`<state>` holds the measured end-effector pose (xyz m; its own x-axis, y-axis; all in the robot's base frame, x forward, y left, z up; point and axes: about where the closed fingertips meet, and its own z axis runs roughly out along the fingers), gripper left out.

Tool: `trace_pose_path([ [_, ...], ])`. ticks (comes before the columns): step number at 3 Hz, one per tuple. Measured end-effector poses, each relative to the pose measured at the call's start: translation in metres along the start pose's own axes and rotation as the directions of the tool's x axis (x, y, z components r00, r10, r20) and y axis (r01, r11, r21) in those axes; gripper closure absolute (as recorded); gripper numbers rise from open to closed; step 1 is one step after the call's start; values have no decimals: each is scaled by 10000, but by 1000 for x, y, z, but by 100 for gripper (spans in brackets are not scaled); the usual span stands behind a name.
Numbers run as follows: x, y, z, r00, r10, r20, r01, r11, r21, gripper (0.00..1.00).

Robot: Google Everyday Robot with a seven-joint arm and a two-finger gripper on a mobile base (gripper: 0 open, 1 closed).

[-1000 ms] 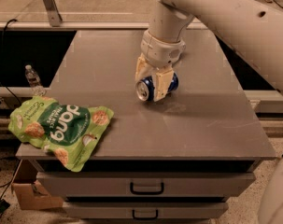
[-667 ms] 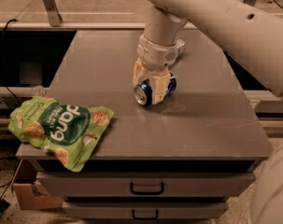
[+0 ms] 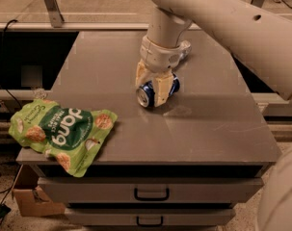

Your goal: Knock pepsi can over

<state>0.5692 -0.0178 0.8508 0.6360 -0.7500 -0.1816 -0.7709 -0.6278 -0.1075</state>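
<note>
Mid-worktop (image 3: 208,124), my tool (image 3: 151,91) is opening around the pepsi can (image 3: 146,97), which lies tipped directly beneath it, long axis running front-left to back-right, silver top facing the camera.

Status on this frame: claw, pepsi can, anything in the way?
Claw low at table centre, right over pepsi can. Can on its side, silver top toward camera. Green snack bag at front-left corner, well apart.
</note>
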Motion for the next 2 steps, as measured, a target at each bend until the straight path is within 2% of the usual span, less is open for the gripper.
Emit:
trace_pose_path([
  [2, 0, -6, 3, 10000, -14, -1, 14, 9998, 182, 13],
])
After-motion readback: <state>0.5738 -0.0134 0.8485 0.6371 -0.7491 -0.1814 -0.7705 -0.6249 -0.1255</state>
